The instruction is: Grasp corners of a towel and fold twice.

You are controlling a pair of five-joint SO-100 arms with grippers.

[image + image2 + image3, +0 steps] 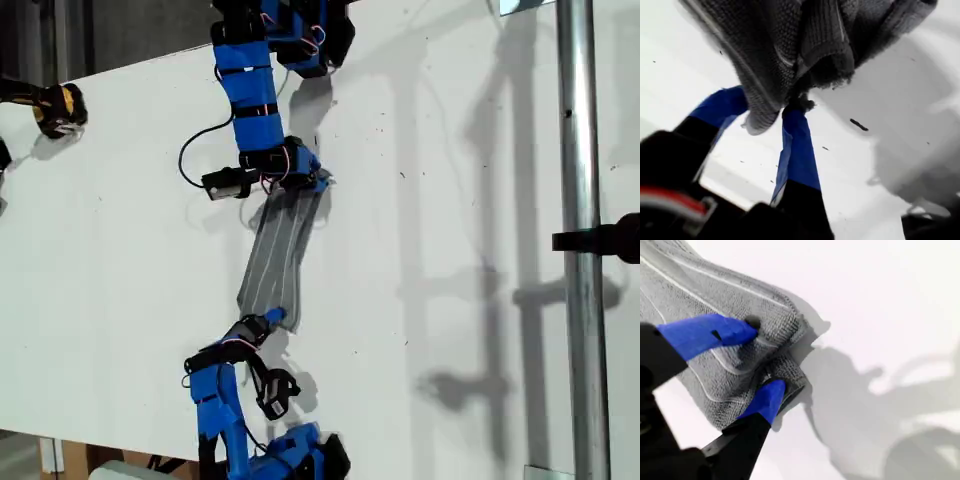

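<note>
Towel: the towel [280,255] lies as a long, narrow grey strip on the white table [450,200], running from the upper middle of the exterior view down toward the lower middle, its white stripes along its length.
Towel ends: each end meets the tip of a blue arm, the upper arm [255,95] at the far end and the lower arm [215,395] at the near end. I cannot tell from the wrist views which of these is first or second.
My first gripper: my first gripper [767,106] has its blue jaws closed on a bunched wad of the towel, which rises in thick folds past the fingertips; the table shows pale beneath it.
My second gripper: my second gripper [764,356] is clamped across a folded corner [790,360] of the towel, one blue fingertip pressing on top and the other under the stacked layers.
Only in the exterior view: the whole strip, both arms, a metal pole [580,250] at the exterior view's right, and dark shadows across the table.
Only in the wrist views: the knit weave, the layers at the gripped edges, and how the jaws bite.
</note>
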